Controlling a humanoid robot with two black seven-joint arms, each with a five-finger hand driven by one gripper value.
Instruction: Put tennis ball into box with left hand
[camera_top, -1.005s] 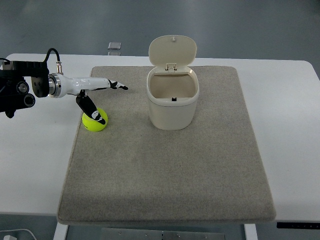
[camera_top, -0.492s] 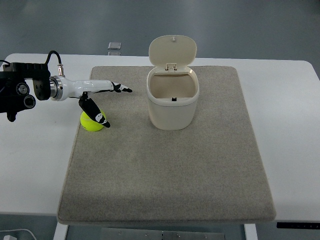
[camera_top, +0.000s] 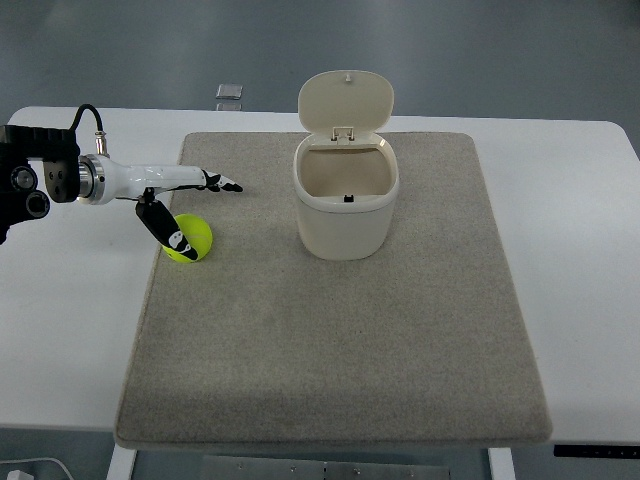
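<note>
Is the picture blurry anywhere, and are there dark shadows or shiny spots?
In the top view everything looks sharp: the tennis ball, the left hand and the box all have crisp edges. The light is soft and even, so the box casts only a faint shadow on the mat. There are no bright glare spots on the white table.
</note>
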